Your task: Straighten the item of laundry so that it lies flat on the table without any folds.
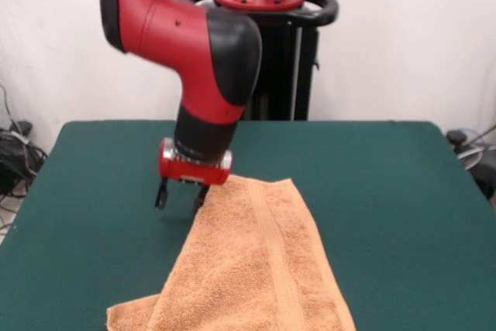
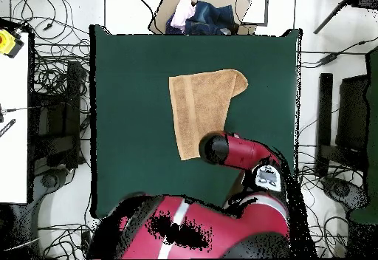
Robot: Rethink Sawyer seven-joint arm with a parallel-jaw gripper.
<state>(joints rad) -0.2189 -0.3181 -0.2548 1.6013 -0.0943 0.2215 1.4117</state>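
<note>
Front view, left to right. The gripper [image 1: 180, 194] hangs from the red and black arm [image 1: 194, 44] with its two dark fingers spread and clasping nothing, tips just above the table [image 1: 387, 191]. Immediately to its right lies the towel [image 1: 248, 269], whose far corner touches one finger; a woven band runs along its length, and a folded flap shows at its near left corner.

Orange-tan towel [image 1: 252, 269] with plain woven band, dark green table [image 1: 387, 191], red and black arm [image 1: 186, 44], black tool [image 1: 180, 194]
</note>
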